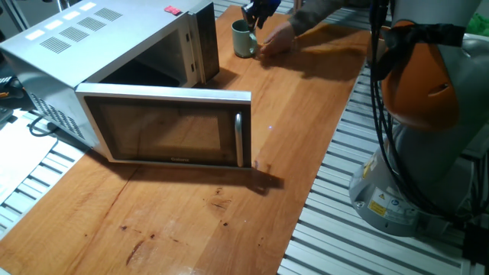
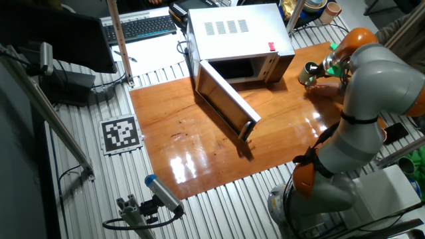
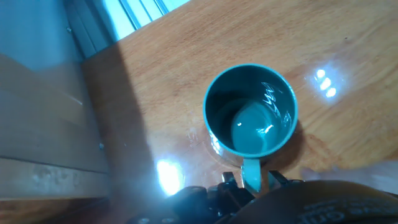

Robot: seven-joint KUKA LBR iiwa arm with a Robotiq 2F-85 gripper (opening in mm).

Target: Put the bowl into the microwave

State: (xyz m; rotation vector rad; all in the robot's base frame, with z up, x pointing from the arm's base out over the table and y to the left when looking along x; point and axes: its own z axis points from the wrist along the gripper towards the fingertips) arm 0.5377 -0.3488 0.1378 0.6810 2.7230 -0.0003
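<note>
At the top of one fixed view, the grey-green mug (image 1: 244, 39) stands upright on the table (image 1: 229, 198), beside the open microwave (image 1: 114, 69). Above it hovers the claw (image 1: 256, 11); it is partly open; whether it is moving cannot be told.

Robotics lab: fiducial marker (image 2: 121, 133), slatted metal bench (image 2: 86, 192) (keyboard (image 2: 145, 27) nearby)

Two high cameras face the microwave (image 1: 114, 69) from different angles; hand camera looks straight down
</note>
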